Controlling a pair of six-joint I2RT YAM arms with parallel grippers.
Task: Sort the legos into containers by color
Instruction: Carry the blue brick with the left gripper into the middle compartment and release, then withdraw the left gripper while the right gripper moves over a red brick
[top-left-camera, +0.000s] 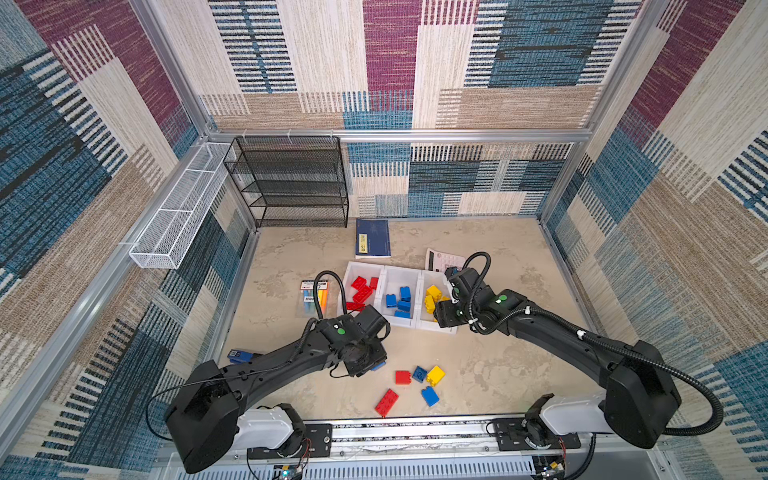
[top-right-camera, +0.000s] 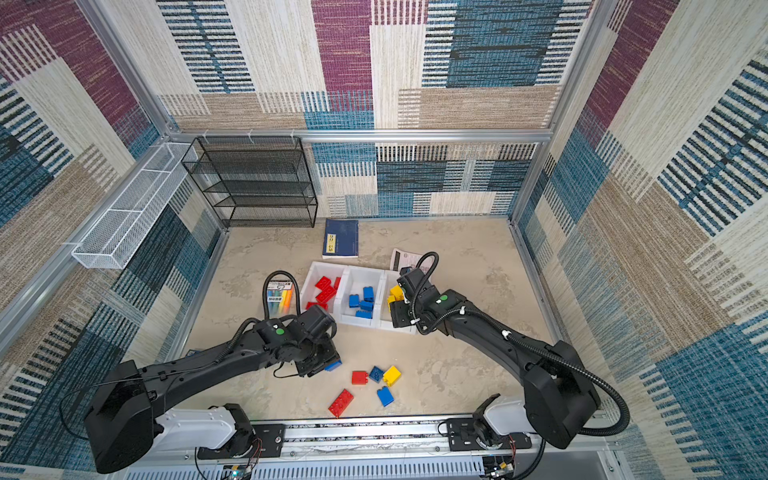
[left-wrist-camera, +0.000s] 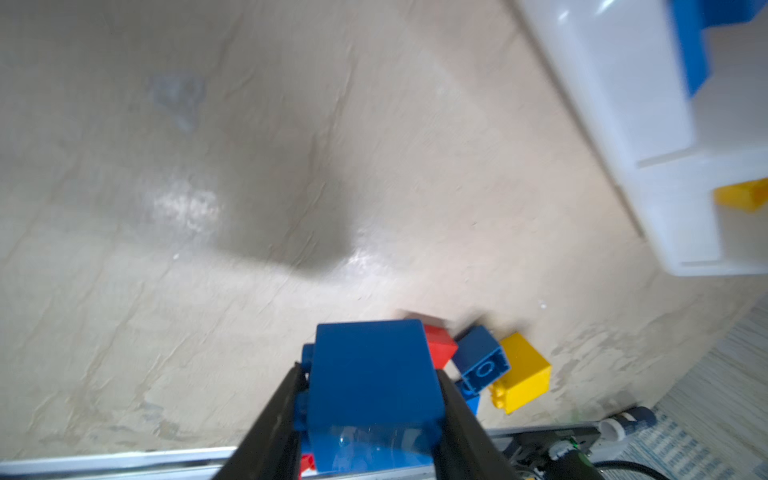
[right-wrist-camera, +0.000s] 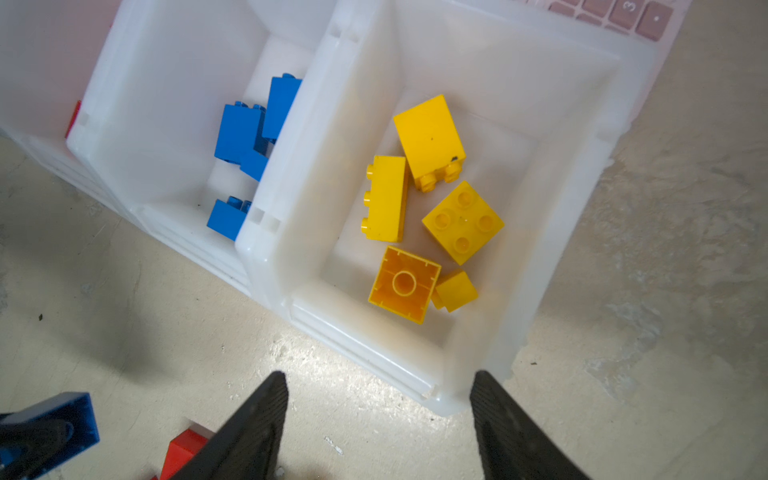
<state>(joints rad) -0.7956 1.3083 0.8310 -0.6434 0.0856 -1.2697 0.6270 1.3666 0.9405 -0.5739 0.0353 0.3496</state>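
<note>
Glossy plastic legos, translucent plastic containers, matt mottled tabletop

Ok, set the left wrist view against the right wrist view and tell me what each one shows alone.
Left wrist only: a loose yellow plastic brick on the beige tabletop, beside a tipped blue brick.
Right wrist only: a full look into the end white plastic bin holding five yellow bricks, the open, empty right pincer, and pink calculator keys.
Both: the blue plastic brick gripped by the left pincer, at the frame edge in the right wrist view, and blue bricks in the middle bin.
</note>
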